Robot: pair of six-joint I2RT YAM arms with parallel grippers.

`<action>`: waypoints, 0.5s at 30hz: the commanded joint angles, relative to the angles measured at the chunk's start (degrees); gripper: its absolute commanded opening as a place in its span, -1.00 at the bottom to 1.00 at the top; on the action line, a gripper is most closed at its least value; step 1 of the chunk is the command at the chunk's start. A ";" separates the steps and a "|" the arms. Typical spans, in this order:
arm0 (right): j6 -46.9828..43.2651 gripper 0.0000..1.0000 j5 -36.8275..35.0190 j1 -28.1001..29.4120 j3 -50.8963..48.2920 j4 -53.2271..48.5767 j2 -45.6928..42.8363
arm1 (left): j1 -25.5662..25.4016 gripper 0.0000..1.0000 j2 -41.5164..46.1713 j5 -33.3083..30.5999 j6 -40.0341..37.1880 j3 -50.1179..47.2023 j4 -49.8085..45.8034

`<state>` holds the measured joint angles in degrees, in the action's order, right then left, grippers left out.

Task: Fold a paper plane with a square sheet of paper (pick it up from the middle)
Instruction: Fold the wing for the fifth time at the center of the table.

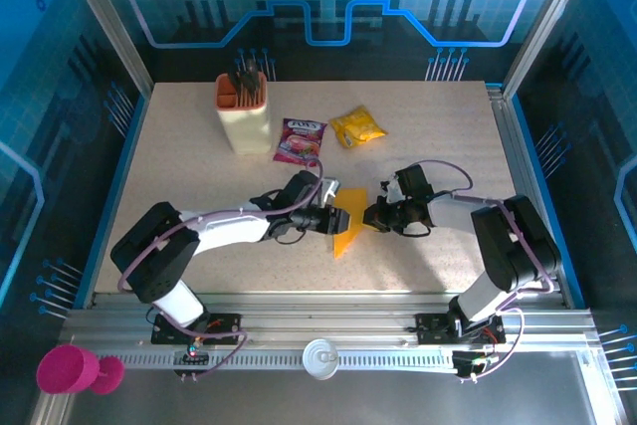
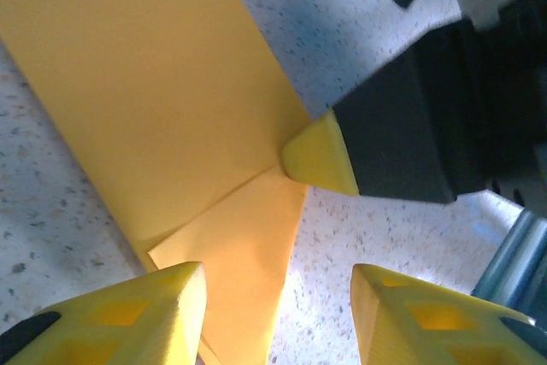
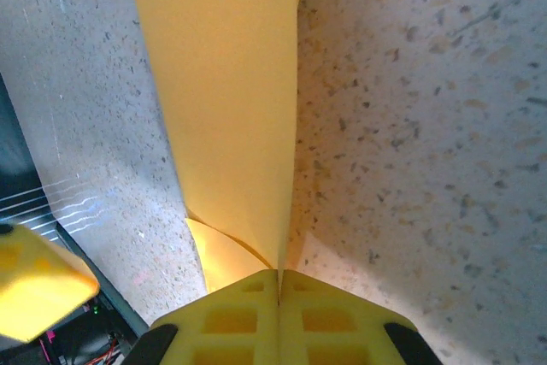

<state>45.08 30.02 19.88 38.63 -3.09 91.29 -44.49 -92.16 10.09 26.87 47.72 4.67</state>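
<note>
We find the left gripper (image 2: pixel 278 301) with fingers apart, clamped on nothing, at the sheet's 9 o'clock side. The sheet of paper (image 1: pixel 345 226), creased narrower, lies mid-table (image 1: pixel 448 146), with its long axis running roughly 12 to 6 o'clock from above. At its 3 o'clock edge the right gripper (image 3: pixel 279 297) is pressed shut on the paper's edge. We judge that the right arm controls the sheet.

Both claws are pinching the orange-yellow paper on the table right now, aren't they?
Not quite. The right claw is pinching the paper, shut tight on its edge. The left claw is not: the left wrist view shows it standing open over the paper, gripping nothing.
</note>
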 commanded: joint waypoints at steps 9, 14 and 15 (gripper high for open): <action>1.93 -1.00 -4.21 3.32 2.51 -6.03 -2.05 | -15.66 -0.01 -2.38 -26.14 -10.79 -2.73 0.86; 2.33 -1.00 -4.62 3.63 2.94 -6.61 -2.38 | -19.17 0.01 -5.53 -33.02 -13.41 -1.61 1.94; 2.37 -1.00 -4.68 3.68 3.03 -6.74 -2.35 | -19.35 0.02 -6.11 -33.32 -13.75 -1.33 2.04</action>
<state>46.59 25.93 22.76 40.27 -7.53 89.97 -63.24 -96.53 -16.71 16.34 45.52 5.48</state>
